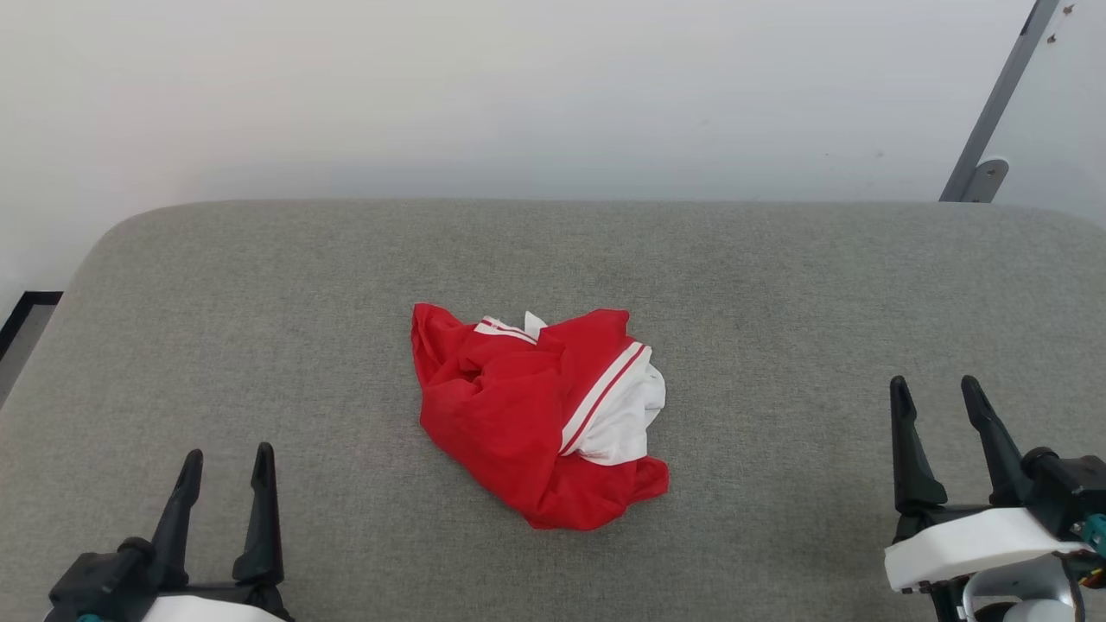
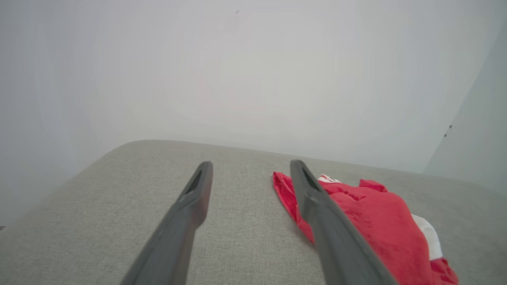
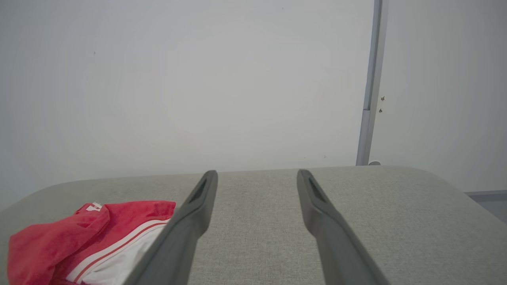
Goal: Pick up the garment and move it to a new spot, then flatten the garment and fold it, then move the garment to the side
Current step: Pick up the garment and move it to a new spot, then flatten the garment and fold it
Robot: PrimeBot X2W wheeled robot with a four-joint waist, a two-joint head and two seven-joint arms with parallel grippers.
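The red jersey shirt (image 1: pixel 510 415) is bunched up in a heap near the middle of the grey cloth-covered desk (image 1: pixel 259 345). A white sleeve with red and white striped trim is seen on the side of the heap toward the robot's right. Nothing has been picked up yet, so the first step, the lift and move, is judged to be the one in hand.

The left end effector (image 1: pixel 227 451) is held wide open at the near left, with nothing between its fingers. The right end effector (image 1: pixel 934 381) is held wide open at the near right, and it is empty too. Both are well apart from the shirt.

To do the step well, one end effector should be brought over the heap and lowered onto a thick fold on top, so that cloth is pinched and not the desk cover. A grab at a thin edge could slip. The shirt should be lifted high enough that no part is dragged, then set down where there is room for it to be spread flat.

Nothing is seen lying between the end effectors and the shirt. A pale wall (image 1: pixel 518 86) is seen behind the desk. A slanted grey metal bar (image 1: pixel 994 112) is seen against it at the far right, well away from the work.
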